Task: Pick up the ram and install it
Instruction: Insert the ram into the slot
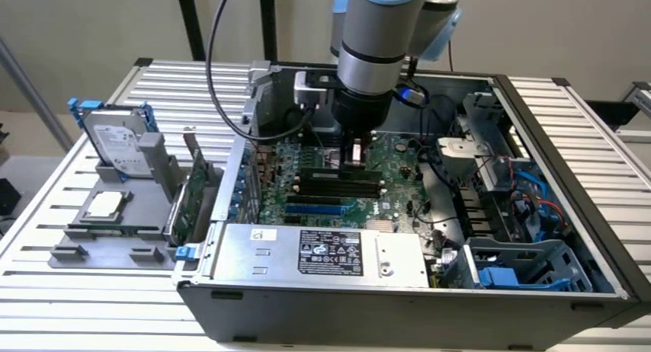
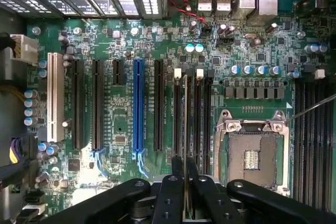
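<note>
We see the pincer (image 2: 185, 182) clenched on the ram (image 2: 185, 129), which it holds on edge, just above the memory slots (image 2: 191, 114) beside the empty processor socket (image 2: 252, 153). From the exterior view, the arm (image 1: 374, 40) reaches down inside the open computer case (image 1: 569, 139), with case walls and cables (image 1: 437, 161) close by. That view also shows the bench (image 1: 61, 184), where a hard drive (image 1: 112, 142) and expansion card (image 1: 188, 200) stand in a grey holder (image 1: 107, 241).
</note>
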`<state>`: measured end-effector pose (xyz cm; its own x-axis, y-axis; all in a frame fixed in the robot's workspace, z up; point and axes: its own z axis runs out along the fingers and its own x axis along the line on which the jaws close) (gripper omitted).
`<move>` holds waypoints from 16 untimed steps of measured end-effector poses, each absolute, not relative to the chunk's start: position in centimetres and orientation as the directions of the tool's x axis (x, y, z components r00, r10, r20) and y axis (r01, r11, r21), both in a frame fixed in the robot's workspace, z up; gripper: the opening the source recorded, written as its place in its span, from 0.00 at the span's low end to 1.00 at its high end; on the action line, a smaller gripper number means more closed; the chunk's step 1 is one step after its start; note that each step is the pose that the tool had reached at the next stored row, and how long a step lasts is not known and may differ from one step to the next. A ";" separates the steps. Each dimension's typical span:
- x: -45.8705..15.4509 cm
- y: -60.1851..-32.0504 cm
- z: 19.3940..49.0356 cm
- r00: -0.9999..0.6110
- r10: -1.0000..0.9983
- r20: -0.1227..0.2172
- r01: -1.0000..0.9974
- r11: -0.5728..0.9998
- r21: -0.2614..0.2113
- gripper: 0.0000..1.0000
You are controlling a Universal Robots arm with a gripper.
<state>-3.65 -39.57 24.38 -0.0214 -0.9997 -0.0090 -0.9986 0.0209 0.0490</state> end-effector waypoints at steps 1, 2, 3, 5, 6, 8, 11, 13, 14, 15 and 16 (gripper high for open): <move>-3.6 -39.6 24.2 -0.021 -1.000 -0.009 -0.999 0.021 0.049 0.00; -3.6 -39.6 24.0 -0.021 -1.000 -0.008 -0.999 0.021 0.049 0.00; -3.6 -39.6 23.8 -0.021 -1.000 -0.008 -0.999 0.021 0.049 0.00; -3.6 -39.6 23.5 -0.021 -1.000 -0.006 -0.999 0.021 0.049 0.00; -3.6 -39.6 23.3 -0.021 -1.000 -0.004 -0.999 0.021 0.049 0.00; -3.6 -39.6 23.0 -0.021 -1.000 0.001 -0.999 0.021 0.049 0.00; -3.6 -39.6 23.0 -0.021 -1.000 0.006 -0.999 0.022 0.049 0.00; -3.6 -39.6 22.9 -0.021 -1.000 0.006 -0.999 0.022 0.048 0.00; -3.6 -39.6 22.8 -0.021 -1.000 0.006 -0.999 0.022 0.047 0.00; -3.6 -39.6 22.8 -0.021 -1.000 0.006 -0.999 0.022 0.046 0.00; -3.6 -39.6 22.8 -0.021 -1.000 0.006 -0.999 0.022 0.045 0.00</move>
